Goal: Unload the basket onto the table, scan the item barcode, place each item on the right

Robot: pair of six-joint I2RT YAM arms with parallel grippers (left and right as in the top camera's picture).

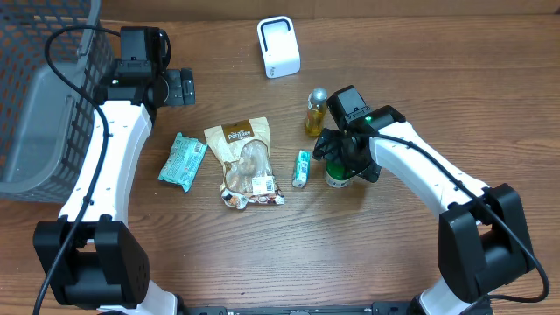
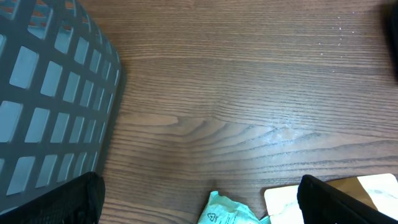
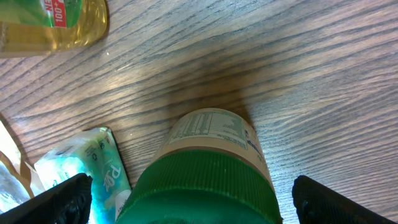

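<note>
A jar with a green ribbed lid (image 3: 205, 180) stands upright on the wooden table, near the middle right in the overhead view (image 1: 336, 176). My right gripper (image 3: 193, 202) is open, one finger on each side of the lid with a gap on both sides. The white barcode scanner (image 1: 278, 46) stands at the far middle of the table. My left gripper (image 1: 182, 86) hangs open and empty beside the basket; below it in the left wrist view lies the teal packet (image 2: 227, 213).
A grey mesh basket (image 1: 44, 96) fills the far left. On the table lie a teal packet (image 1: 182, 160), a brown snack pouch (image 1: 242, 160) and a small teal tube (image 1: 301, 168). A yellow bottle (image 1: 316, 112) stands just behind the jar.
</note>
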